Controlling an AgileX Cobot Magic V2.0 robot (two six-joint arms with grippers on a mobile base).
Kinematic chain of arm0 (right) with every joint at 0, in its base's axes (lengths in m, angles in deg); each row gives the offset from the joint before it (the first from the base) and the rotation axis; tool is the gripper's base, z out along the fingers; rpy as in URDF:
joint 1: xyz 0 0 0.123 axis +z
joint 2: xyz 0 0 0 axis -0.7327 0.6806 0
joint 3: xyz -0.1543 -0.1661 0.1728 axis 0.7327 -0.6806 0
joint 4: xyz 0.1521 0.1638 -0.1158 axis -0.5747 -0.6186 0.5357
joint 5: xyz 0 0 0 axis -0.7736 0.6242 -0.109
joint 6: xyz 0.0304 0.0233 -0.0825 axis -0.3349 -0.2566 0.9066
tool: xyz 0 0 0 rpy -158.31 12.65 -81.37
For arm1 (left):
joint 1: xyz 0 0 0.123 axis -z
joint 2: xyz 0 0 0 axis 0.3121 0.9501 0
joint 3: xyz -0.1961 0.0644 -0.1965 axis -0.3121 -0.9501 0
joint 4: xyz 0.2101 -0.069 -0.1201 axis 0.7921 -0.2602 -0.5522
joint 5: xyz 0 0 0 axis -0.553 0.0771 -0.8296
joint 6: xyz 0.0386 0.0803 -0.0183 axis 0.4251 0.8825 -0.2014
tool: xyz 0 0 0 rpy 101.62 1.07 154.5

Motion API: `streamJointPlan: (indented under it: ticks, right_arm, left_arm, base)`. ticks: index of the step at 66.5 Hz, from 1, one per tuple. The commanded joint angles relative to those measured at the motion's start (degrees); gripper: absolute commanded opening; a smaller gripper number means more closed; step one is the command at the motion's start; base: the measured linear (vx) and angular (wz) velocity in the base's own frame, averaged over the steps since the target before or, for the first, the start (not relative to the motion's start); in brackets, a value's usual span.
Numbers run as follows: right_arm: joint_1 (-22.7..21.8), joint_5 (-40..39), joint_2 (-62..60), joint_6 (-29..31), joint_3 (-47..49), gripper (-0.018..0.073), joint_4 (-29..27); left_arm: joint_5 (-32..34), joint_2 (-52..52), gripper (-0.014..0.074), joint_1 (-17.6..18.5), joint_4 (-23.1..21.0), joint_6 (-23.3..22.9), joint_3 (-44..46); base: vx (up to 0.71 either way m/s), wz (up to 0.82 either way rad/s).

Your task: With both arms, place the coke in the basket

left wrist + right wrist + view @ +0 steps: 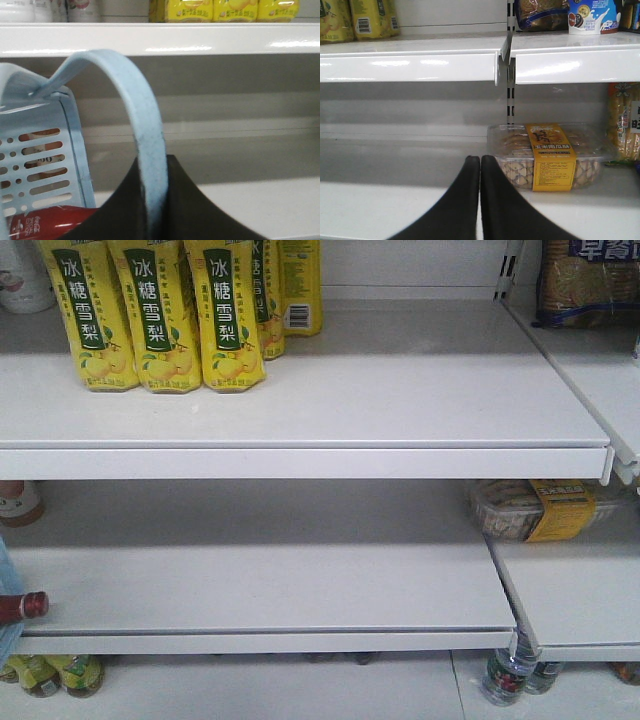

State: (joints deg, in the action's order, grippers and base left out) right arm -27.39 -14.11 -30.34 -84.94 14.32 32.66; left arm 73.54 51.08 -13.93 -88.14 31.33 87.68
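My left claw (152, 200) is clamped on the basket handle (135, 110), the pale blue strap arching up out of my grip and over to the left. Down to the left of it hangs the basket (45, 165), its slotted wall facing me. The coke (47, 222) lies on its side low inside, just left of the claw, long axis running roughly left to right, script showing. So I judge the bottle is already in and my left arm is the near one. My right claw (480, 167) has its tips pressed together on nothing, hovering over a bare shelf (380, 205). Beyond it to the right sits a clear snack box (547, 155). Yellow drink packs (160, 310) stand on the shelf above.
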Motion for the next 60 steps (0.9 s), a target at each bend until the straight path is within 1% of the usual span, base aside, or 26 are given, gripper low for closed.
streamJointPlan:
  ticks: [1,16,60]
  right_arm:
    - [-0.26,-2.74,0.15,-0.26,1.58,-0.0010,1.52]
    - [-0.26,-2.74,0.15,-0.26,1.58,-0.0010,1.52]
    - [-0.26,-2.74,0.15,-0.26,1.58,-0.0010,1.52]
  left_arm:
    - [8.89,-1.41,-0.0006,-1.65,2.48,1.88,1.65]
    - [8.89,-1.41,-0.0006,-3.27,2.48,1.88,1.65]
    - [8.90,-1.24,-0.0006,-3.31,2.48,1.88,1.82]
  base:
    - [0.00,0.00]
    - [0.00,0.00]
    - [0.00,0.00]
